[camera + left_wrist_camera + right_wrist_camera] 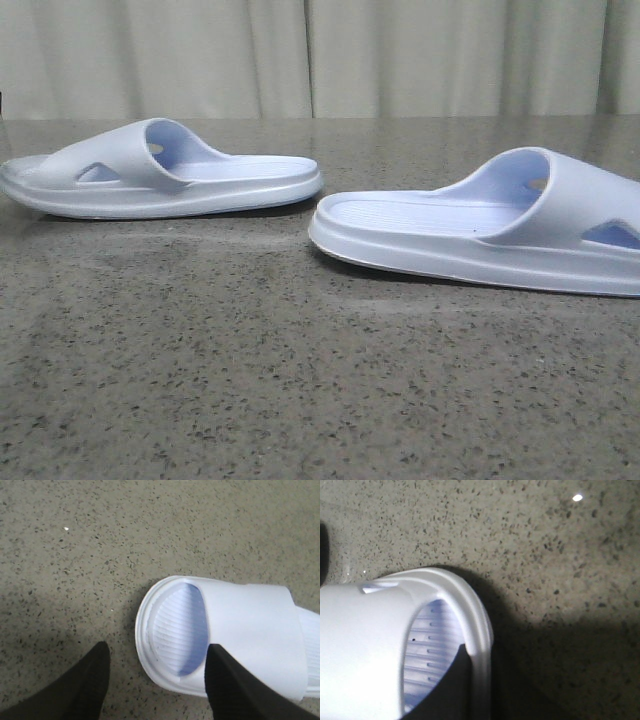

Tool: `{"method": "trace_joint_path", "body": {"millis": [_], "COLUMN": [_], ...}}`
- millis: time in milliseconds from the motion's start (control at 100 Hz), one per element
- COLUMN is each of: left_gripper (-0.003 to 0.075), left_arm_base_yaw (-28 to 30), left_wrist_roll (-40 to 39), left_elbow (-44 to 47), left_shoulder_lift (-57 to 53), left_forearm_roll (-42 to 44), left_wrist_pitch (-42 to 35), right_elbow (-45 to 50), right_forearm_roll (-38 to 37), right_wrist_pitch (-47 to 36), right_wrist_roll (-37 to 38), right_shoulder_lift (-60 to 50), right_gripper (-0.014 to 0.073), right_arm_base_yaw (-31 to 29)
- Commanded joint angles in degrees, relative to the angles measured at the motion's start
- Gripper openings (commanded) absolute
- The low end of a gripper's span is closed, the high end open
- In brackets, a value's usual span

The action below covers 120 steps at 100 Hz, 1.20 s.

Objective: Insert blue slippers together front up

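While both blue slippers lie flat on their soles on the speckled grey tabletop (300, 380), they sit apart, heel ends facing each other across a small gap near the middle of the front view. The left slipper (160, 180) lies farther back on the left, its toe pointing left and its wide strap with a triangular cut-out arching over the front half. The right slipper (480, 235) lies nearer and to the right, toe pointing right and running out of the picture, its ribbed footbed open toward the centre.

From the left wrist view, the left gripper (155, 680) hangs over the toe end of a slipper (225, 635), its two dark fingers (87, 685) spread wide: one over bare tabletop beside the rim, the other over the strap edge. Whether that finger touches the foam cannot be told.

From the right wrist view, a slipper (365, 645) fills the lower part very close up, with strap, cut-out and ribbed footbed showing. A dark shape (455, 685) lies over the footbed at the rim; it may be a finger of the right gripper, but its spread cannot be told. Pale curtains (320, 55) hang behind the tabletop.
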Motion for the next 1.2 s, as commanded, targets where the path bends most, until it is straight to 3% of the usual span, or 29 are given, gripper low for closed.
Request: {"method": "trace_joint_path", "body": {"millis": [0,110,270,550,690,950,1190], "left_gripper": [0.0373,0.0373,0.0373,0.0358,0.027,0.0013,0.0015], "left_arm_base_yaw": [3.23,7.29,9.28,9.28,9.28,9.28,10.96], "left_wrist_roll": [10.32,23.69,25.36,35.49,35.71,38.49,38.62], "left_elbow": [-2.19,-2.19,-2.19,-2.19,-2.19,-2.19,-2.19], "left_shoulder_lift": [0.97,4.44,9.53,15.74,17.15,18.54,18.54], "left_forearm_roll": [-15.24,-29.24,-32.85,-44.77,-45.12,-46.39,-47.14], "left_wrist_pitch": [0.43,6.8,9.82,15.56,16.01,19.26,22.38], "right_elbow": [-1.45,-1.45,-1.45,-1.45,-1.45,-1.45,-1.45], "right_forearm_roll": [1.61,1.61,1.61,1.61,1.61,1.61,5.44], "right_wrist_pitch": [-1.16,-1.97,-2.25,-2.6,-2.6,-2.49,0.63], "right_wrist_roll": [-0.86,-0.86,-0.86,-0.86,-0.86,-0.86,-0.86], "right_shoulder_lift": [-0.81,-0.81,-0.81,-0.81,-0.81,-0.81,-0.81], "right_gripper": [-0.0107,-0.0107,-0.0107,-0.0107,-0.0107,-0.0107,-0.0107], "right_arm_base_yaw": [-0.35,-0.35,-0.35,-0.35,-0.35,-0.35,-0.35]}}
